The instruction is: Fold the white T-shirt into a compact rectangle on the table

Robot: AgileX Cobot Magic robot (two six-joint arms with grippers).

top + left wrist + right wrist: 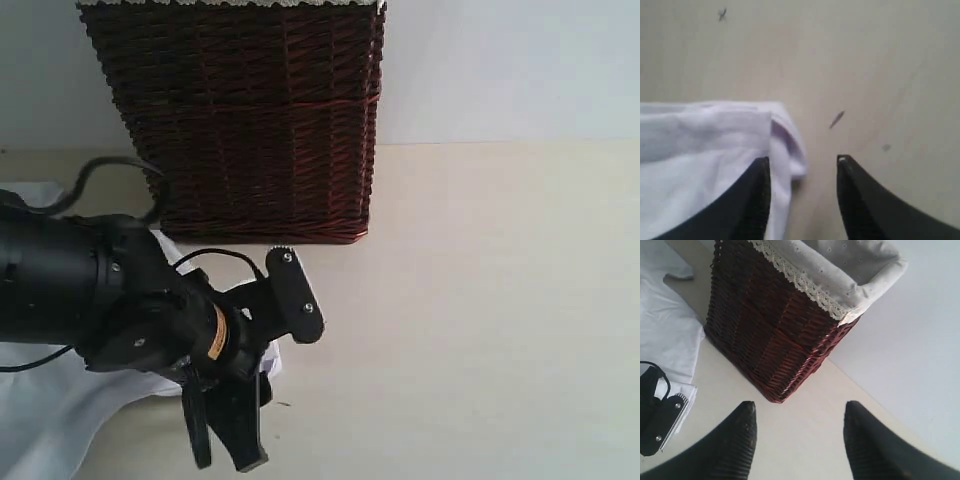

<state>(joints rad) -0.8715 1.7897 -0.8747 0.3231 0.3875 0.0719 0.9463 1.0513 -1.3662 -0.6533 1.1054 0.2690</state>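
The white T-shirt [40,420] lies spread on the table [480,330] at the left, mostly hidden under my left arm. My left gripper [225,462] points down at the shirt's right edge. In the left wrist view it [804,160] is open: one finger is over a folded, hemmed corner of the shirt [705,145], the other over bare table [880,75], and nothing is gripped. My right gripper [800,407] is open and empty above bare table [805,440]. It does not show in the exterior view. The shirt [665,325] lies off to its side. Lettering, collar and tag are out of view.
A tall dark brown wicker basket [250,120] with a pale cloth lining [840,270] stands at the back, touching the shirt's far edge. A pale wall [500,70] rises behind the table. A black cable [110,170] loops off the left arm.
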